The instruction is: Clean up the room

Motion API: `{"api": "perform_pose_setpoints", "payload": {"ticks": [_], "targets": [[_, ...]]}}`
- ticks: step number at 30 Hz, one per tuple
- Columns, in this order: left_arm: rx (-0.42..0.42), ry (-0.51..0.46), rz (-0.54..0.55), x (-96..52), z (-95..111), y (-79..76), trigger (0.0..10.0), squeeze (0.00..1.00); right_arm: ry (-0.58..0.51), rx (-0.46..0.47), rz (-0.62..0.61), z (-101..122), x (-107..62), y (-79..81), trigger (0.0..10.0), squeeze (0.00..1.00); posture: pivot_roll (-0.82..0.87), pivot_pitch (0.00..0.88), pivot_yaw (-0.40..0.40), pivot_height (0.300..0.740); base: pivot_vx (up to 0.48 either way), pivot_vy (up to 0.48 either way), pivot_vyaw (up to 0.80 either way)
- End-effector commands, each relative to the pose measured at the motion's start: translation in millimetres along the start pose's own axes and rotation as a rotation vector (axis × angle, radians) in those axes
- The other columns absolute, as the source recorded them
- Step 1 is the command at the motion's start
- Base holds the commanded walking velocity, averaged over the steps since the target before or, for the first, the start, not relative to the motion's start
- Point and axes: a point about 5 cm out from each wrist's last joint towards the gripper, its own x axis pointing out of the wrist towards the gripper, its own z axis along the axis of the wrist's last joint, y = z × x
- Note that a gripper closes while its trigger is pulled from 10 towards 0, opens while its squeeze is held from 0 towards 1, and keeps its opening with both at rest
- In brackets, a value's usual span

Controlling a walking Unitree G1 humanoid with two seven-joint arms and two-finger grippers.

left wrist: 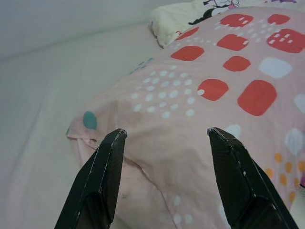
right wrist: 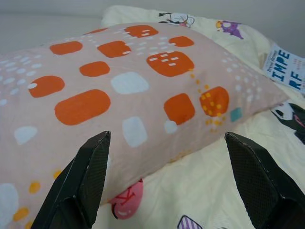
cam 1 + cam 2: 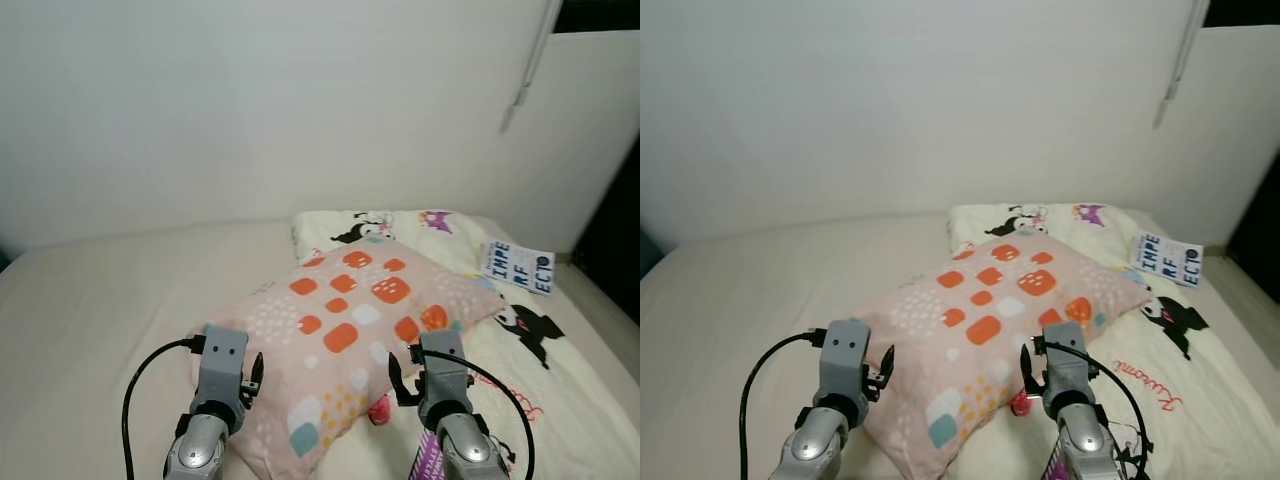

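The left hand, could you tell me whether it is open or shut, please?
Open. In the left wrist view the left hand has its two black fingers spread wide apart, with the pink pillow showing between them, ungripped.

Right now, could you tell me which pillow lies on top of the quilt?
The pink pillow with orange squares; it rests across the cream cartoon-print quilt under it.

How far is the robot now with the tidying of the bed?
Done: nothing clearly. In hand: the left gripper and right gripper are open on either side of the pink pillow, not yet gripping it. Left: the pillow lies askew over the cartoon-print bedding, and a small book lies near the edge of the bed.
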Motion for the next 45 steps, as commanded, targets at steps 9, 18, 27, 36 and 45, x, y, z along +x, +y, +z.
{"api": "perform_pose_setpoints", "payload": {"ticks": [9, 18, 27, 36, 45], "targets": [[0.017, 0.022, -0.014, 3.0, -5, 7.0, 10.0, 0.0, 0.032, 0.038, -0.014, -6, -2.0, -0.7, 10.0, 0.0, -0.05, 0.103, 0.024, 0.74, 0.0, 0.0, 0.0], [0.024, 0.005, -0.018, 9.3, 0, 10.1, 10.0, 0.0, 0.025, 0.041, -0.031, -4, -1.4, -5.2, 10.0, 0.0, -0.06, 0.096, 0.032, 0.705, 0.0, 0.0, 0.0], [0.02, 0.014, -0.008, 8.3, -3, 13.0, 10.0, 0.0, 0.026, 0.044, -0.034, -5, -2.5, -6.1, 10.0, 0.0, -0.06, 0.088, 0.036, 0.666, 0.0, 0.0, 0.0], [-0.003, 0.021, -0.011, 8.5, -4, 11.7, 10.0, 0.0, 0.01, 0.04, -0.039, -3, -1.9, -6.9, 10.0, 0.0, -0.05, 0.095, 0.039, 0.661, 0.0, 0.0, 0.0], [-0.005, 0.013, -0.009, 14.0, 1, 19.8, 10.0, 0.0, 0.003, 0.047, -0.033, 2, 3.3, -7.9, 10.0, 0.0, -0.04, 0.106, 0.043, 0.636, 0.0, 0.0, 0.0]]}}
